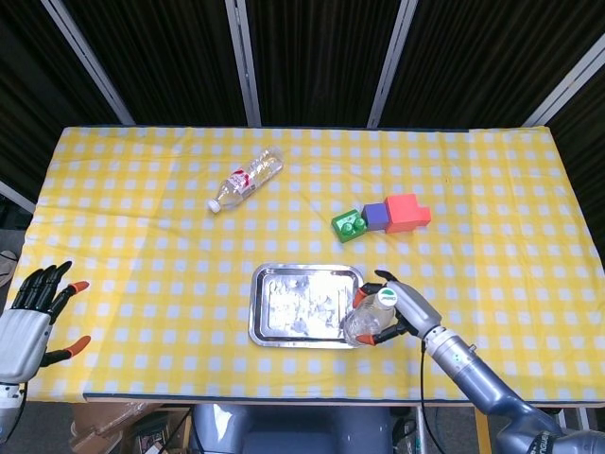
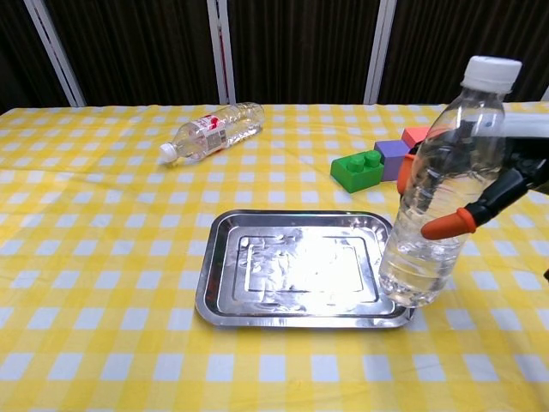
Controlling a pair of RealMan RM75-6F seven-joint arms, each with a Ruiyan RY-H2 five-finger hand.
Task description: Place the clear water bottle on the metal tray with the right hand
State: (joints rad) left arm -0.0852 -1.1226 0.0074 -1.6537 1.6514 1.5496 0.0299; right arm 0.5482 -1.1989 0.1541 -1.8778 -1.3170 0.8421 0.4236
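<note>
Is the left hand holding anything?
No, the left hand sits at the table's near left edge with fingers spread and nothing in them.

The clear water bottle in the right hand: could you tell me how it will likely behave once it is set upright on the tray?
The clear water bottle is tall and narrow, so probably tippy, especially near the metal tray's raised rim. Its smooth plastic may slip in the right hand.

The clear water bottle (image 2: 442, 184) stands nearly upright with a white cap, partly filled, its base over the near right corner of the metal tray (image 2: 304, 269). The tray is a shiny rectangle with rounded corners, lying flat and empty near the table's middle.
</note>
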